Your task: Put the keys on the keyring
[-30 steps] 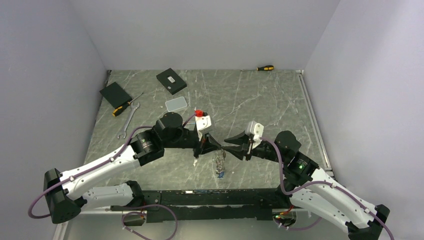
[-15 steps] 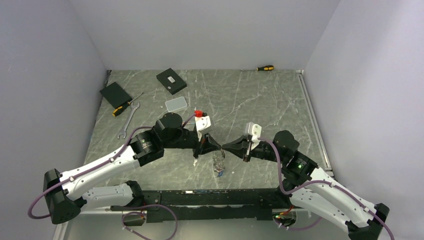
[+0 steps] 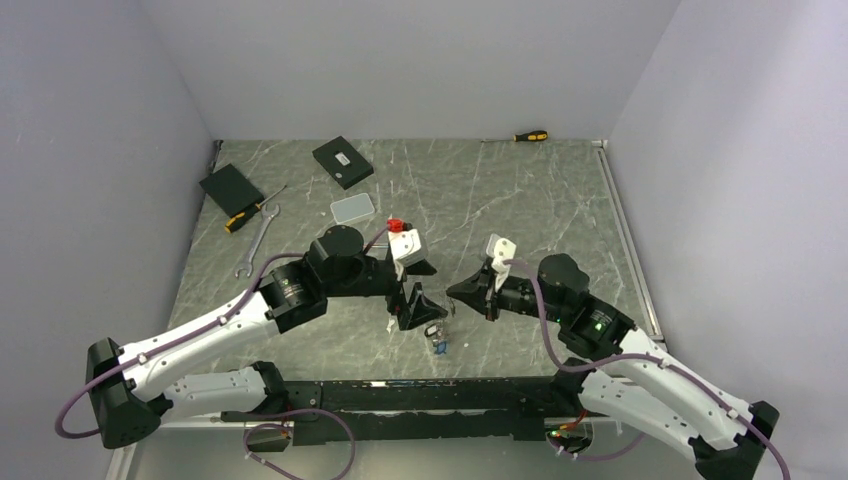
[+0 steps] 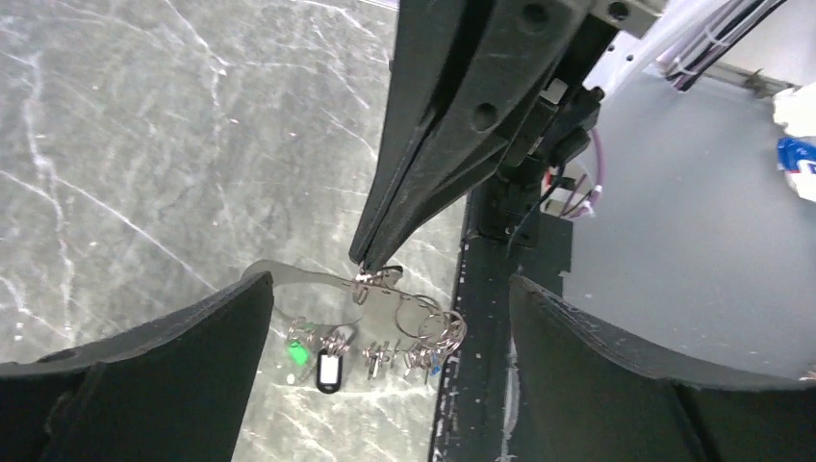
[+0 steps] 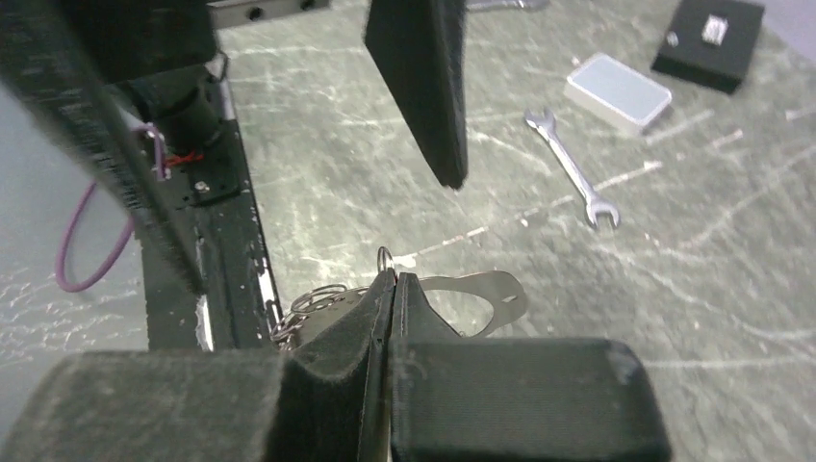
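Steel keys (image 4: 385, 351) hang threaded on the keyring (image 4: 303, 279), held near the 6 o'clock edge of the surface (image 3: 500, 200). Right gripper (image 5: 392, 281) is pinched tight on the ring wire. Left gripper (image 4: 390, 289) stands spread around it, gripping nothing. No loose key is visible, so threading appears largely complete.

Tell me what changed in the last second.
The left gripper opened its jaws wide, letting go of the keyring. The right gripper closed its jaws on the ring and now holds it, keys dangling. The wrench stayed put.
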`<state>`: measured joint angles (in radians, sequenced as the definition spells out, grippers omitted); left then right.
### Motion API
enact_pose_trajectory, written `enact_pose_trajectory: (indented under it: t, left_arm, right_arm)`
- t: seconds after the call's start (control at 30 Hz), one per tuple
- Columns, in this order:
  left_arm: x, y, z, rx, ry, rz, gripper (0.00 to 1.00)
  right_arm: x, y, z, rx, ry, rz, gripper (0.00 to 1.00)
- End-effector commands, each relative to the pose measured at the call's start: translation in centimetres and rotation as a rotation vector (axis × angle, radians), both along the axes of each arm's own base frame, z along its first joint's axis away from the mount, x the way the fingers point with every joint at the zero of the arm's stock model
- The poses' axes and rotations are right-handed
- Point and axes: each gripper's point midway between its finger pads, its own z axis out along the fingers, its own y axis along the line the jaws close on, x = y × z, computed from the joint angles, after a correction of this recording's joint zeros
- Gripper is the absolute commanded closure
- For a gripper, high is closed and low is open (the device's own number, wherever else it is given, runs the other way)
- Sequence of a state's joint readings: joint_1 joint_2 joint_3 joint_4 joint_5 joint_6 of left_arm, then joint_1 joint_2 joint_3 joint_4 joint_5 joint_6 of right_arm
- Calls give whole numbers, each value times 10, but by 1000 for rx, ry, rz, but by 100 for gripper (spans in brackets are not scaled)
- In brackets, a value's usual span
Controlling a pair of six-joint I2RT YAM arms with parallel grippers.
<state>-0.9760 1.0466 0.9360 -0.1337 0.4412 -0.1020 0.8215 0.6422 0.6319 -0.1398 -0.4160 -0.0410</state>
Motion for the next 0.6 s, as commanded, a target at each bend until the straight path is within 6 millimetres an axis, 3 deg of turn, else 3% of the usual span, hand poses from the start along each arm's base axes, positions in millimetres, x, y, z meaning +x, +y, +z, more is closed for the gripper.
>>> enact_pose_trajectory:
  t: [0.0,0.1,0.23,0.33,0.4,0.57]
  left_arm:
    - [4,3,23,-65,-54,37,1]
    - [8,7,30,-78,-63,68,0]
    - [33,14,17,-97,53,277,1]
    - [31,12,14,-88,93,273,0]
    - [25,4,9,-97,120,230,2]
    - [18,-24,-24,-97,203,131,18]
  right_arm:
    - [30,-9,24,1,60,-195,100]
    - [48,-18,17,-65,152,-335,100]
    - [67,-29,12,-159,272,-498,100]
    - [76,-33,9,-230,346,-582,100]
    - [79,-33,13,-245,389,-622,100]
    - [87,-32,12,-243,509,-705,100]
